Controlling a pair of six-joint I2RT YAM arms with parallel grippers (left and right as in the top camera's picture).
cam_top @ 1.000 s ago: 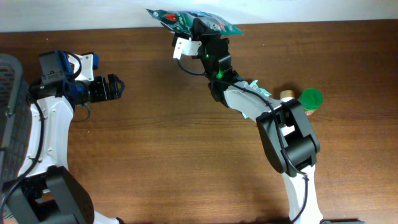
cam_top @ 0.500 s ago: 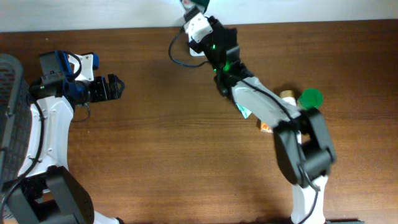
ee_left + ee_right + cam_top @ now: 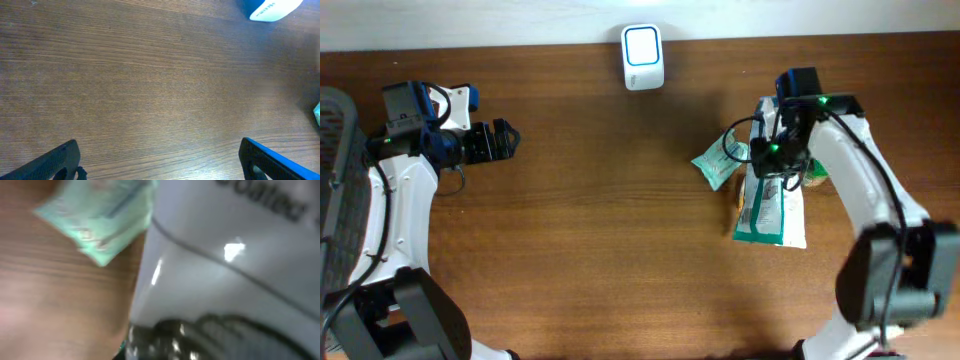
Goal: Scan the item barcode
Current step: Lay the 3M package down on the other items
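Observation:
The item, a white snack bag with green edges (image 3: 772, 210), is held above the table at the right. My right gripper (image 3: 775, 165) holds the bag's upper end. In the blurred right wrist view the bag (image 3: 225, 255) fills most of the picture and hides the fingers. At the table's back edge stands the white barcode scanner (image 3: 642, 56), well clear of the bag. Far to the left, my left gripper (image 3: 505, 140) is open and holds nothing. Its fingers (image 3: 60, 160) stand wide apart over bare wood.
A small pale green packet (image 3: 718, 162) lies just left of the bag, and shows too in the right wrist view (image 3: 100, 220). A green-lidded jar (image 3: 817, 172) peeks out behind the right arm. A dark basket (image 3: 335, 130) sits at the left edge.
The right arm has swung from the scanner at the back to the right side, carrying the bag down toward the table. The scanner now shows uncovered. The left arm has not moved.

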